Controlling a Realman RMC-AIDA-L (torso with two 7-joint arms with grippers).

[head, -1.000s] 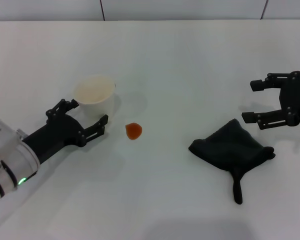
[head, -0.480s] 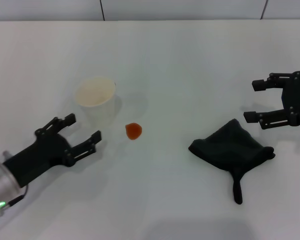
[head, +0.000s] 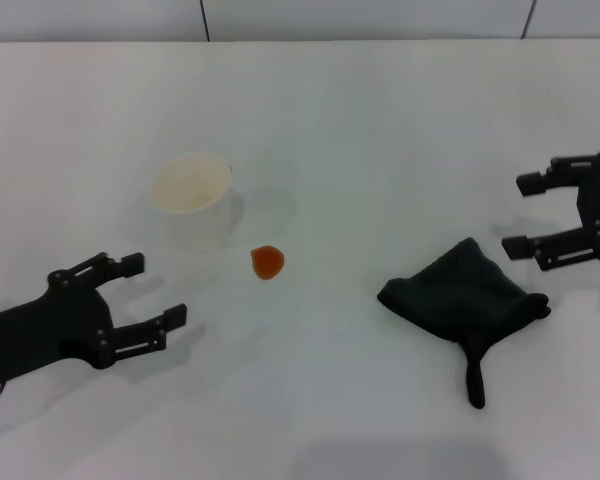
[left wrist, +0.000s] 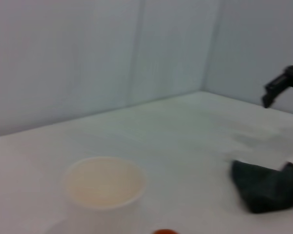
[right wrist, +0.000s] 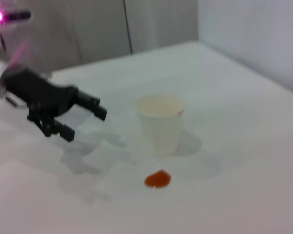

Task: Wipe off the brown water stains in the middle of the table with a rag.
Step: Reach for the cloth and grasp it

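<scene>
The brown water stain (head: 268,262) is a small orange-brown blob on the white table (head: 360,130); it also shows in the right wrist view (right wrist: 157,179) and at the edge of the left wrist view (left wrist: 164,231). The rag (head: 465,297) is a dark crumpled cloth lying right of the stain, also in the left wrist view (left wrist: 264,186). My left gripper (head: 155,293) is open and empty, near the front left, away from the cup. My right gripper (head: 522,213) is open and empty, just right of and behind the rag.
A cream-white paper cup (head: 192,200) stands upright just left of and behind the stain, also in the left wrist view (left wrist: 105,187) and right wrist view (right wrist: 161,123). A grey wall runs along the table's far edge.
My left gripper has drawn back from the cup toward the front left. My right gripper has shifted slightly right. The rag, cup and stain have not moved.
</scene>
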